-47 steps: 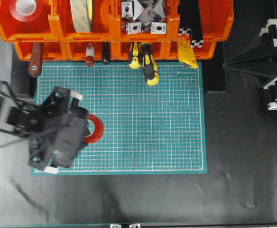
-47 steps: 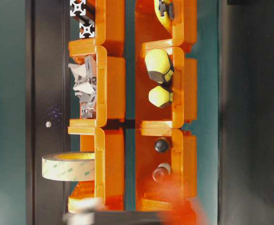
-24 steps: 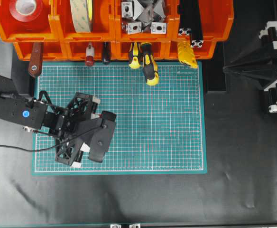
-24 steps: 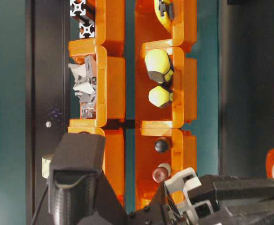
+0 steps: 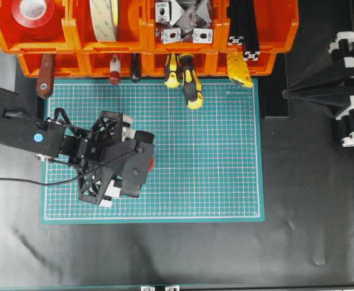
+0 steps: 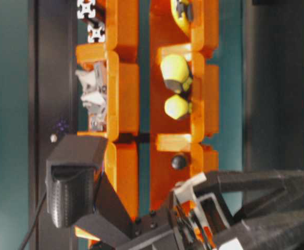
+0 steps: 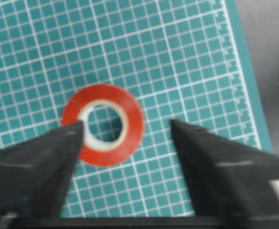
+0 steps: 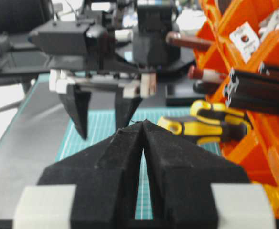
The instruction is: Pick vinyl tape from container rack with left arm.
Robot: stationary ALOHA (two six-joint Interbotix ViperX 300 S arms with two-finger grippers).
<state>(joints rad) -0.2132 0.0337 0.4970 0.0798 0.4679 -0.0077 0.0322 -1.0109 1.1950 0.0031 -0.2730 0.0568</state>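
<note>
Vinyl tape [image 7: 102, 125] now lies flat on the green mat [image 7: 177, 57], under the left arm's jaws [image 7: 125, 143], which have just spread wide after pinching it a second ago. It sits loose between them, nearer one. The release looks finished. The right jaws [image 8: 143, 131] rest pressed together.

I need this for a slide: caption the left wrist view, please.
Open left gripper above the red vinyl tape lying flat on the green grid mat.
</note>
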